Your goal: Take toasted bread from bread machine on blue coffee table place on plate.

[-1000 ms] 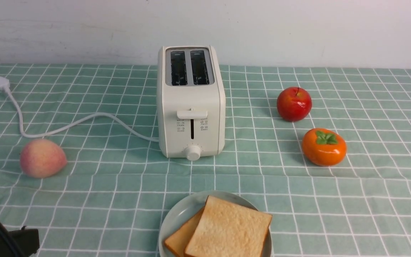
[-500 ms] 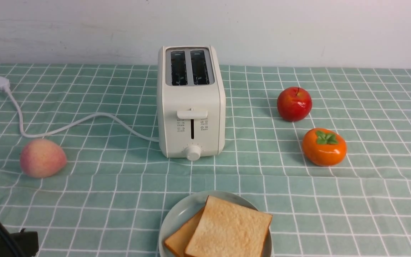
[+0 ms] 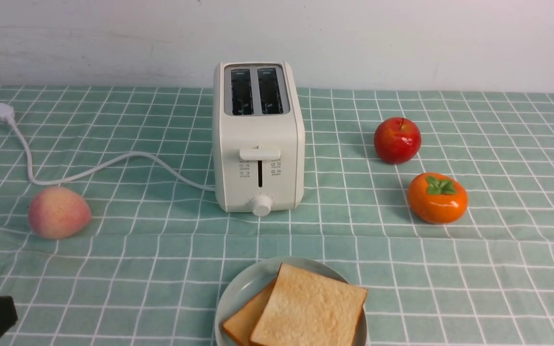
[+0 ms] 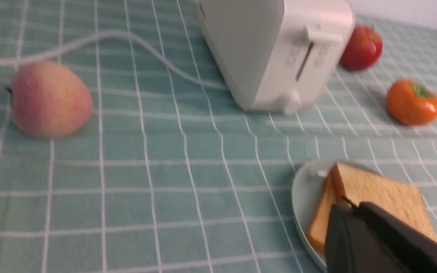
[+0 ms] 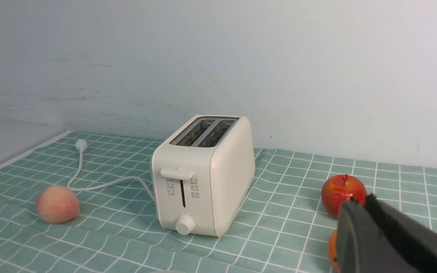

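Cream bread machine (image 3: 258,144), front labels (image 3: 244,171) illegible; left claw (image 4: 349,214), right claw (image 5: 359,208): closed.

Left gripper (image 4: 352,207) and right gripper (image 5: 359,201) — both closed, empty

Two overlapping slices of toasted bread (image 4: 378,195) lie on the plate (image 4: 301,191) to the right of the left gripper (image 4: 354,207), jaws together, with the bread machine (image 4: 264,49), peach (image 4: 49,99), apple (image 4: 360,48) and persimmon (image 4: 412,102) on the blue coffee table (image 4: 165,170).
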### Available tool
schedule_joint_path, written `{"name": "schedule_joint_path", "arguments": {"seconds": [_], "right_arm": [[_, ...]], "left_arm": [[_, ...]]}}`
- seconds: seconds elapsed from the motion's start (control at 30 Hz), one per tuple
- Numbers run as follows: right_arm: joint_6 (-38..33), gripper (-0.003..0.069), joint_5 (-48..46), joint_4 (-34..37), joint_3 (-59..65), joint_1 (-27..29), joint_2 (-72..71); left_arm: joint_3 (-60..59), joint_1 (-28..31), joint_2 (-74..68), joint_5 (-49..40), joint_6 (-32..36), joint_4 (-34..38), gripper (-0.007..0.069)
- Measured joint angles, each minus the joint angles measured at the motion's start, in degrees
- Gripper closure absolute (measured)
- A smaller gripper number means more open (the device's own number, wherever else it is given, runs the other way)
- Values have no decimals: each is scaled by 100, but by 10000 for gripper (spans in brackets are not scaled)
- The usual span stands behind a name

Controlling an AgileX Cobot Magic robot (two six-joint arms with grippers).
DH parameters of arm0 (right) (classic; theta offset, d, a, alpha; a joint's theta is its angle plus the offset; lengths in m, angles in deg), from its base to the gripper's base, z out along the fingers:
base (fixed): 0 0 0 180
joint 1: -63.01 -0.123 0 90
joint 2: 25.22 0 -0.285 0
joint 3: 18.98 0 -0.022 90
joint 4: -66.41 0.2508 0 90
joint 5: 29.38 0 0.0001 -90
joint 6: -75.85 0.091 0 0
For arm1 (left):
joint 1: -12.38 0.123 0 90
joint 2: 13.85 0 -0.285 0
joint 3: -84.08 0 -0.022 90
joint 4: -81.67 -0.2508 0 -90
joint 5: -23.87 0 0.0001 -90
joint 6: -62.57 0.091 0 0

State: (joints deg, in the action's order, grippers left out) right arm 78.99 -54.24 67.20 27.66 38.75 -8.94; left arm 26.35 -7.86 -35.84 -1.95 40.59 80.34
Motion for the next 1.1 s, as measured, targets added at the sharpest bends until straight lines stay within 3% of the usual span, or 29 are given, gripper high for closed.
{"name": "schedule_joint_path", "arguments": {"seconds": [0.17, 0.33, 0.57, 1.1], "right_arm": [[0, 629, 0, 0, 0, 0, 0], [0, 626, 0, 0, 0, 0, 0], [3, 621, 0, 0, 0, 0, 0], [3, 606, 0, 0, 0, 0, 0]], "left_arm": [[-1315, 998, 911, 1413, 416, 183, 610], [-2075, 1656, 1435, 1551, 453, 251, 610], [-2124, 1669, 1480, 492, 472, 133, 607], [-2124, 1669, 1480, 400, 472, 164, 591]]}}
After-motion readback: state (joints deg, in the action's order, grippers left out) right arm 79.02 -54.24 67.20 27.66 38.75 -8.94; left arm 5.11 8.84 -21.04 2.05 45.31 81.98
